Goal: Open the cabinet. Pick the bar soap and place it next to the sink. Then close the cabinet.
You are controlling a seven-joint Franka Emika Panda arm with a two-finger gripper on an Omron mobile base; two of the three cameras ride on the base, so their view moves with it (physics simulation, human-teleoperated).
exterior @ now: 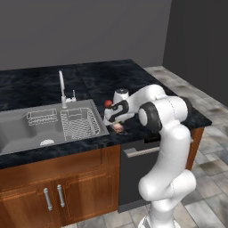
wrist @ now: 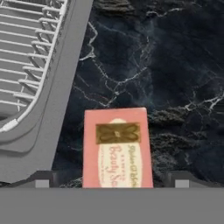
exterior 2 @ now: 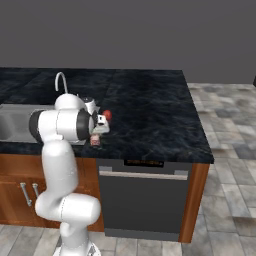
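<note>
We're at the placing step: bar soap (wrist: 117, 148) on the counter (wrist: 175, 65) just beside the sink (wrist: 65, 87), our gripper (wrist: 113, 179) spread around it, seemingly released; next we lift and close the cabinet

Between the dark fingertips (wrist: 43, 178) lies the pink bar soap (wrist: 117, 146) with a cream oval and brown bow; black white-veined counter (wrist: 175, 65) beyond, grey steel sink (wrist: 57, 96) alongside.
</note>
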